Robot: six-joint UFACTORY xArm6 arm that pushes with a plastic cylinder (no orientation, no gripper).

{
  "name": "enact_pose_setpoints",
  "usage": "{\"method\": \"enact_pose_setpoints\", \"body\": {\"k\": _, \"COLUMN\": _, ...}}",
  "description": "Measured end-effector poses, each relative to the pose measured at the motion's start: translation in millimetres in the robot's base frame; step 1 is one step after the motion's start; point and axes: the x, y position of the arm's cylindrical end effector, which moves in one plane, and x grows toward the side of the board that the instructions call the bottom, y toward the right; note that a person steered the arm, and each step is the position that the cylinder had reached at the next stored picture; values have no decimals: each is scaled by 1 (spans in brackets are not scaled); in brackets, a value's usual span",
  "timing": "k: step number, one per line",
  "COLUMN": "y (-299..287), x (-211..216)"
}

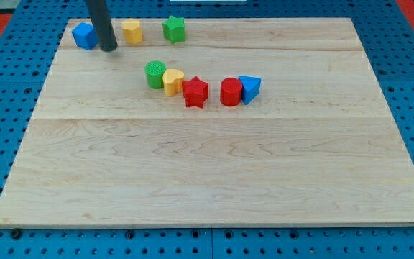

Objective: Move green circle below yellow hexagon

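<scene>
Resting between the blue block (84,35) and the yellow hexagon (131,31), my tip (109,48), a bare rod with no gripper to open, needed to circle right of the green circle (155,74), seemingly touching the yellow heart (172,80), and nudge it left along the counter (214,173).

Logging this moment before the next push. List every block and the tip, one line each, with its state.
my tip: on the board, between blue block and yellow hexagon.
blue block: top-left corner.
yellow hexagon: top edge.
green star: top edge.
green circle: touching yellow heart.
yellow heart: against red star.
red star: mid-row.
red cylinder: touching blue triangle.
blue triangle: row's right end.
</scene>
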Motion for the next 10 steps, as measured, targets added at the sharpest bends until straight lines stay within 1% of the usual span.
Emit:
{"method": "enact_pose_setpoints", "body": {"k": 1, "y": -47, "x": -12}}
{"method": "enact_pose_setpoints", "body": {"k": 2, "y": -57, "x": -30}}
{"method": "enact_pose_setpoints", "body": {"k": 3, "y": -26, "x": -11}}
{"method": "enact_pose_setpoints", "body": {"k": 4, "y": 78, "x": 5}}
{"method": "enact_pose_setpoints", "body": {"k": 5, "y": 161, "x": 54}}
{"method": "enact_pose_setpoints", "body": {"k": 6, "y": 132, "x": 77}}
{"method": "enact_pose_setpoints", "body": {"k": 7, "y": 72, "x": 53}}
{"method": "enact_pose_setpoints", "body": {"k": 8, "y": 48, "x": 32}}
{"method": "enact_pose_setpoints", "body": {"k": 9, "y": 39, "x": 38}}
{"method": "enact_pose_setpoints", "body": {"k": 10, "y": 15, "x": 49}}
